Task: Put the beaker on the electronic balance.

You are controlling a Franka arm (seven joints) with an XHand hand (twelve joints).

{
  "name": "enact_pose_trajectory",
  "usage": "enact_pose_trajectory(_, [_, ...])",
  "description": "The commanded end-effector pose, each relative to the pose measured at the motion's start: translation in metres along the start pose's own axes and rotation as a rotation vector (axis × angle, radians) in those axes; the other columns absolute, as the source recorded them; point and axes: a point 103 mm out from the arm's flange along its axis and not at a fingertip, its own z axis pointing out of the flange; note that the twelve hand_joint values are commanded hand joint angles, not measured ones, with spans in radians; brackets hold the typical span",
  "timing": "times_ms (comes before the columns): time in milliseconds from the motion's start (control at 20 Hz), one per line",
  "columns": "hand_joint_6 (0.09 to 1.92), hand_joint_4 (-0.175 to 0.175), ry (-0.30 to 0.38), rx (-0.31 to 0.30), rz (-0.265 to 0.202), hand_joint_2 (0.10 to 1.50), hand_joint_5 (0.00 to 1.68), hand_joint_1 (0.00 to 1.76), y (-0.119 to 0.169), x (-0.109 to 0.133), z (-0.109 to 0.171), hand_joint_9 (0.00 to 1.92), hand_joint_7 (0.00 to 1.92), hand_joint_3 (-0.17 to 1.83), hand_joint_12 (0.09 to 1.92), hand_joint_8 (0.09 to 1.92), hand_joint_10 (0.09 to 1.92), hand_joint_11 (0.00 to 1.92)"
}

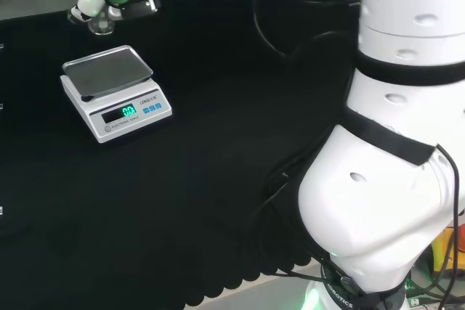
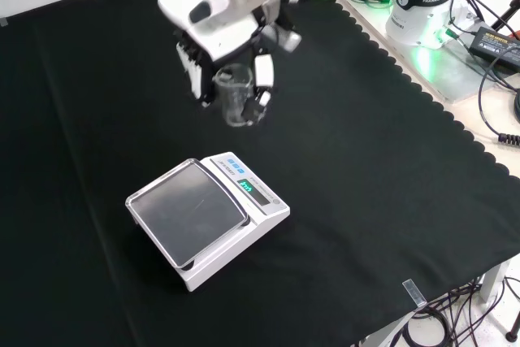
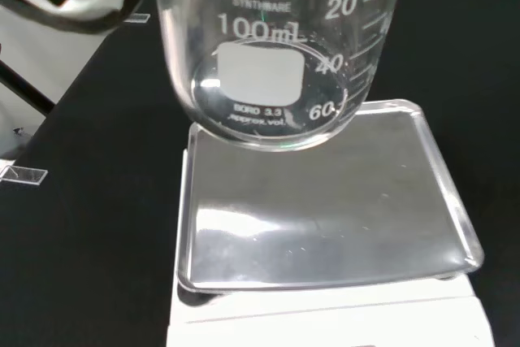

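Hand [image 2: 230,58]: fingers curled round the clear beaker [image 2: 236,95], carrying it upright above the table [image 2: 366,160].
Beaker: in the air, near the balance [image 2: 207,219], not touching it.
Balance pan [image 3: 325,209]: bare.

A lab: a graduated glass beaker [image 3: 268,46], an electronic balance [image 2: 207,217], a black-clothed bench [image 2: 366,160].

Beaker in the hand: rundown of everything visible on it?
The clear glass beaker is cylindrical with a round flat base, white graduation marks and a white label patch on its wall. It looks empty. The black and white hand holds it roughly upright, fingers curled round it, in the air clear of the cloth. It is not yet on the white electronic balance, whose steel pan is bare.
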Motion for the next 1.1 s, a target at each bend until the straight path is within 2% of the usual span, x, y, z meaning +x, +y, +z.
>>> enact_pose_trajectory(50, [0.63, -0.175, -0.036, 0.059, -0.055, 0.51, 1.36, 1.21, 0.057, 0.004, 0.035, 1.92, 1.79, 0.88, 0.74, 0.47, 0.48, 1.56])
enact_pose_trajectory(450, [0.64, -0.175, -0.058, 0.116, -0.071, 0.51, 1.36, 1.21, 0.101, -0.008, 0.067, 1.92, 1.79, 0.88, 0.75, 0.47, 0.48, 1.55])
enact_pose_trajectory(800, [0.64, -0.175, -0.035, 0.13, -0.069, 0.51, 1.35, 1.21, 0.119, -0.025, 0.082, 1.92, 1.79, 0.88, 0.75, 0.47, 0.49, 1.55])
enact_pose_trajectory(850, [0.64, -0.175, -0.029, 0.134, -0.034, 0.51, 1.35, 1.21, 0.12, -0.027, 0.084, 1.92, 1.79, 0.88, 0.75, 0.47, 0.49, 1.55])
enact_pose_trajectory(950, [0.64, -0.175, -0.027, 0.147, -0.012, 0.51, 1.35, 1.21, 0.122, -0.031, 0.089, 1.92, 1.79, 0.88, 0.75, 0.47, 0.49, 1.55])
enact_pose_trajectory(1100, [0.64, -0.175, -0.021, 0.156, -0.02, 0.51, 1.35, 1.21, 0.123, -0.036, 0.098, 1.92, 1.79, 0.88, 0.75, 0.47, 0.49, 1.55])
